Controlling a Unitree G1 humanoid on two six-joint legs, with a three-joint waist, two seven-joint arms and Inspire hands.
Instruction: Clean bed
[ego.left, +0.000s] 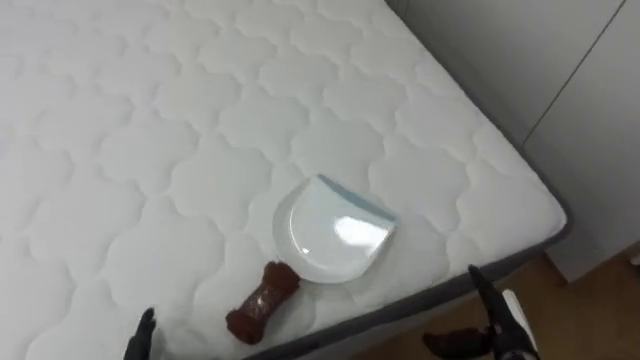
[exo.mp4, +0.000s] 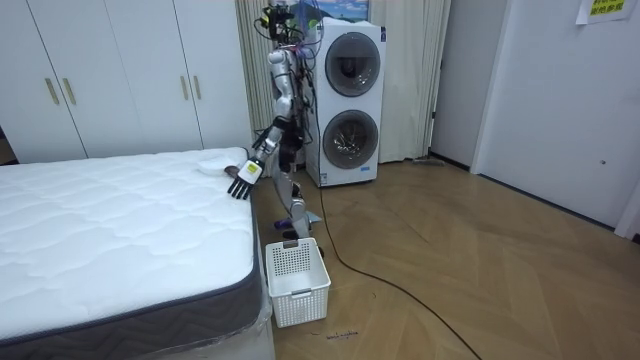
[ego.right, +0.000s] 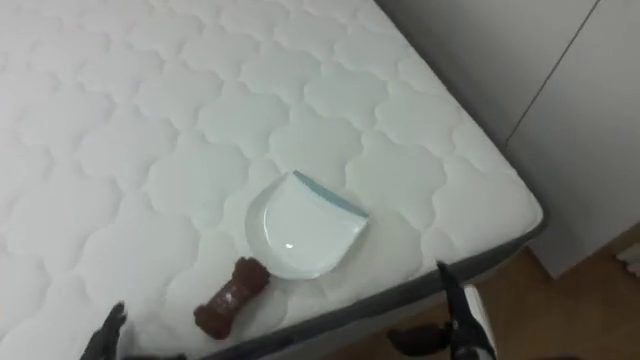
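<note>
White quilted bed (ego.left: 150, 120); pale round plate (ego.left: 335, 235), one side cut straight and blue-edged, left of spread-open right hand (ego.left: 492, 322); brown ribbed object (ego.left: 262, 300) just beside plate.

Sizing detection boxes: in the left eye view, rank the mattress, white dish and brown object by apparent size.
1. mattress, by far the largest.
2. white dish.
3. brown object, the smallest. It lies slightly nearer the camera than the dish yet looks clearly smaller.
</note>
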